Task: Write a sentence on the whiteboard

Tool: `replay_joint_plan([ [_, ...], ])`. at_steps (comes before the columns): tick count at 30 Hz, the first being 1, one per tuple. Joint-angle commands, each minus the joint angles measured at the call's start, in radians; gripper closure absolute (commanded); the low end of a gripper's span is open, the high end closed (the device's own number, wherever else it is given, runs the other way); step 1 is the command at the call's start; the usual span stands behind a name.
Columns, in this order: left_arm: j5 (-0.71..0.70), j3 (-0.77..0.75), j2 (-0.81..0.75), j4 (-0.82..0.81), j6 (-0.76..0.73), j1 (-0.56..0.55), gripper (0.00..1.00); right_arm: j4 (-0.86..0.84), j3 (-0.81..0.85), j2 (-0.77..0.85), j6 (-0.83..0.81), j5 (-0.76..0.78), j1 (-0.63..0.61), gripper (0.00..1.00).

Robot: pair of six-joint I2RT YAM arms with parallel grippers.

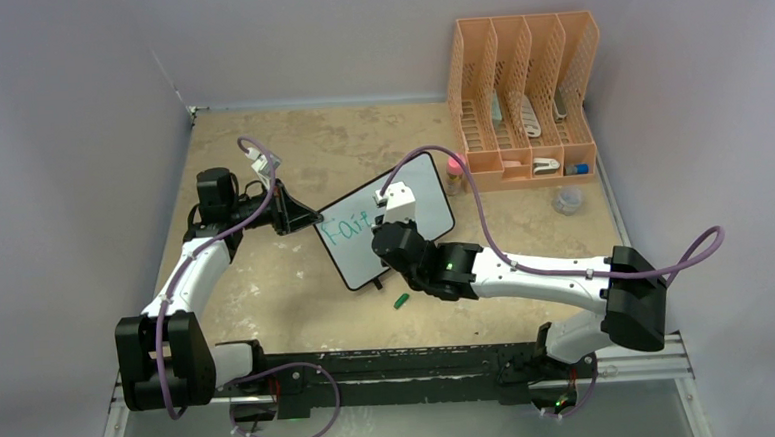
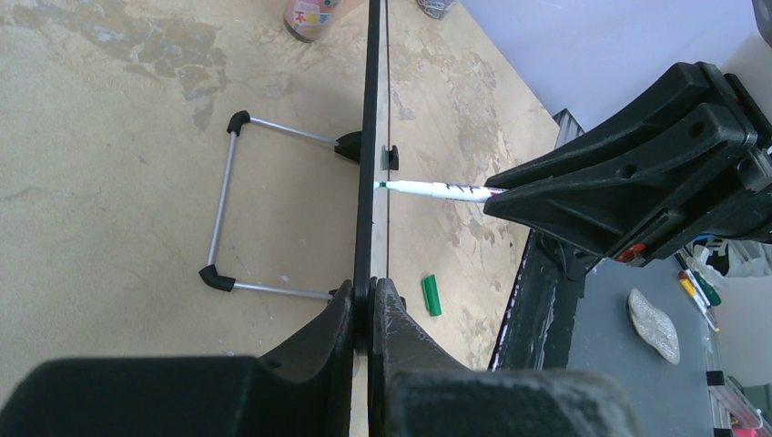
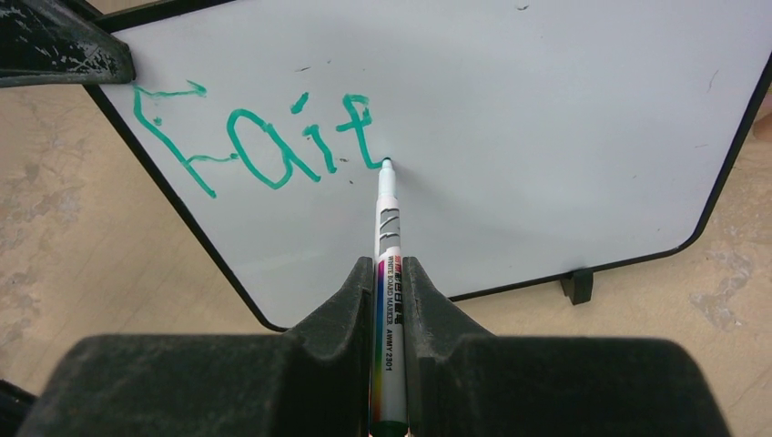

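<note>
Writing the next letter needs a soft, steady push: right end effector [image 3: 389,273] pinches the marker [image 3: 387,214] (left end effector [image 2: 370,296] pinches the whiteboard [image 3: 564,118]).

From my right wrist view: green lettering [image 3: 264,155] reads "Fait" on the whiteboard [image 3: 546,137]; the marker [image 3: 388,273] barrel carries "WHITE BOARD MARKER AWMY 2301".

left of whiteboard [image 1: 430,191]: open tabletop [image 1: 267,285], loads of room
back right: jar [image 1: 455,175] close by, orange rack [image 1: 522,81] beyond
near side: loose green cap [image 1: 402,301]
</note>
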State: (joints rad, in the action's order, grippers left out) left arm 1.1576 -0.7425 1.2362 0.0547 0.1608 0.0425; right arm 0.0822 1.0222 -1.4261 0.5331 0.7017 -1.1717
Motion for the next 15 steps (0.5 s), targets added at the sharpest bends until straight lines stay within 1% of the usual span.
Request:
replay_joint_plan([
  [1, 0.009, -0.016, 0.005, 0.023, -0.032, -0.014, 1.00, -0.057, 0.030, 0.025, -0.031, 0.058, 0.011, 1.00],
  [8, 0.005, -0.017, 0.006, 0.023, -0.032, -0.014, 1.00, -0.104, 0.050, 0.058, -0.083, 0.040, 0.011, 1.00],
  [15, 0.007, -0.017, 0.006, 0.023, -0.032, -0.015, 1.00, -0.142, 0.084, 0.039, -0.133, 0.042, 0.027, 1.00],
])
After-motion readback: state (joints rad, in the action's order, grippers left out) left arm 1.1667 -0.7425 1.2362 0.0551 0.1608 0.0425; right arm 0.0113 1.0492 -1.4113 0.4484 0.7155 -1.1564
